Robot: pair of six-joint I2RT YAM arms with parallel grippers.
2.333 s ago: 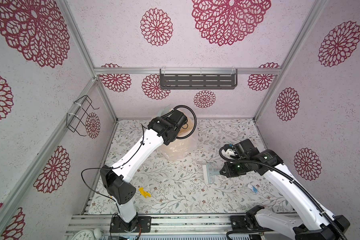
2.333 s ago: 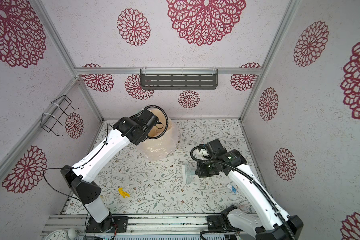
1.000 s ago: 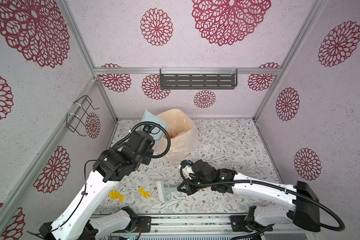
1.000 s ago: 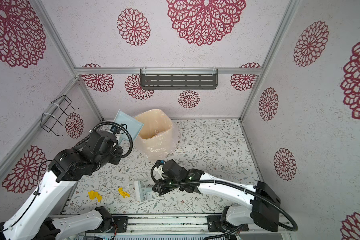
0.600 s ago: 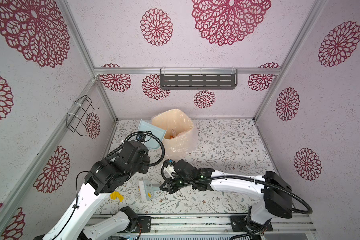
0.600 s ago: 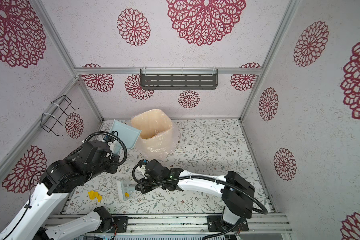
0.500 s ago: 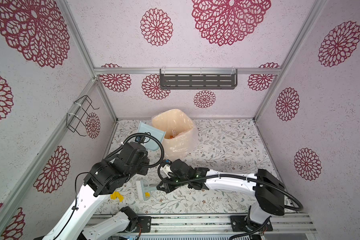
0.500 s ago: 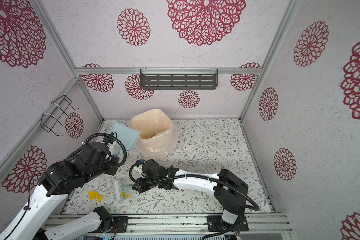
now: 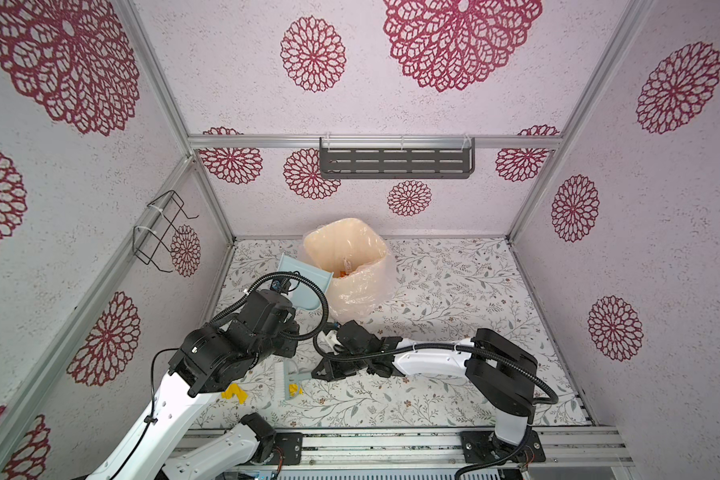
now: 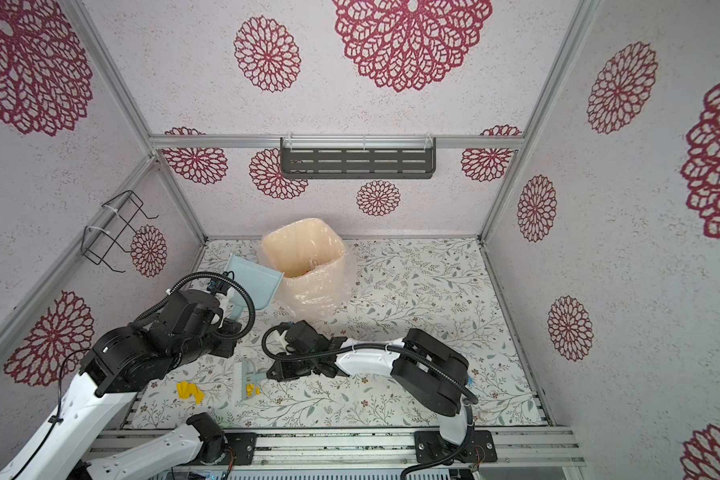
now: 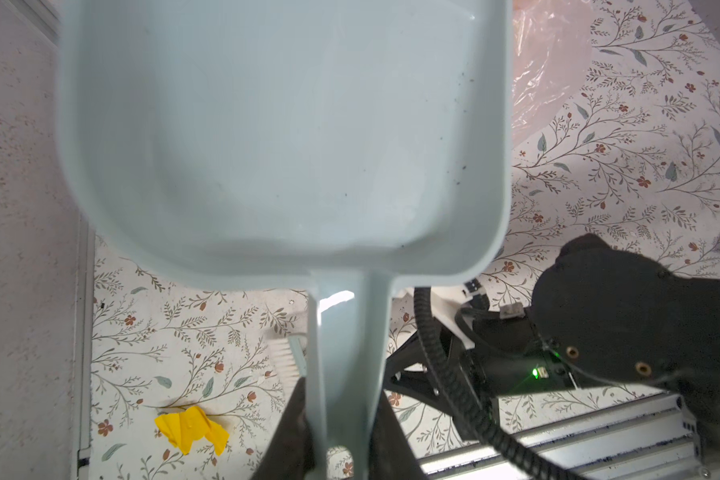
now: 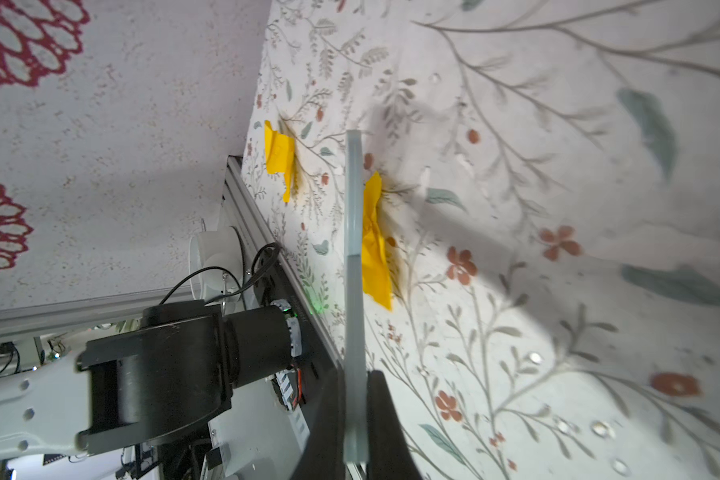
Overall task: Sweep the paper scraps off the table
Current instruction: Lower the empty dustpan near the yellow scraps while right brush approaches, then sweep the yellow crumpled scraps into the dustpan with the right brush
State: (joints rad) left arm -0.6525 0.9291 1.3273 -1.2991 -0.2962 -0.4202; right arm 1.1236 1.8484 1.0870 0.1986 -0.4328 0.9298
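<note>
Two yellow paper scraps lie near the front left of the table. One scrap lies against the small pale brush, on its gripper side. The other scrap lies apart, further left. My right gripper is shut on the brush handle, low over the table. My left gripper is shut on the handle of the pale blue dustpan, which hangs empty in the air left of the bin. A white scrap with blue marks peeks out beside the right arm's elbow.
A peach bin with a clear plastic liner stands at the back of the table, left of the middle. The left wall is close to the scraps. A metal rail runs along the front edge.
My right arm has carried the brush leftward along the front of the table, up to the yellow scrap. My left arm has lowered the dustpan slightly beside the bin.
</note>
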